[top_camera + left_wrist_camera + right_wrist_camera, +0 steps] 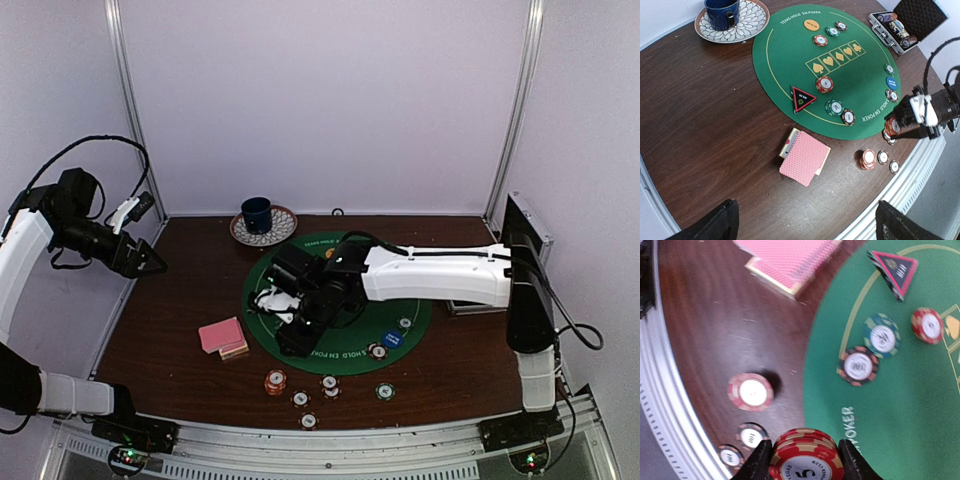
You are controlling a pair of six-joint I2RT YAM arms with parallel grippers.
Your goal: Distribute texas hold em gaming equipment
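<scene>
So the right gripper (805, 452) is clamped on a short stack of red-and-cream striped poker chips (806, 464), a 5 on the top one, right at the near rim of the round green felt mat (785, 55) where it meets the dark wooden table (700, 110); can't tell if the stack's touching down or not. Just beside it on the wood there's another red striped chip stack (751, 391) and a couple of single dark-edged chips (751, 436). The pink-backed deck of playing cards (805, 157) lies on the wood just off the mat's edge, and the small red-rimmed black triangle (803, 98) sits on the felt near it. Left gripper (152, 262) hangs up high by the table's left edge, fingers spread wide apart, nothing in them.
</scene>
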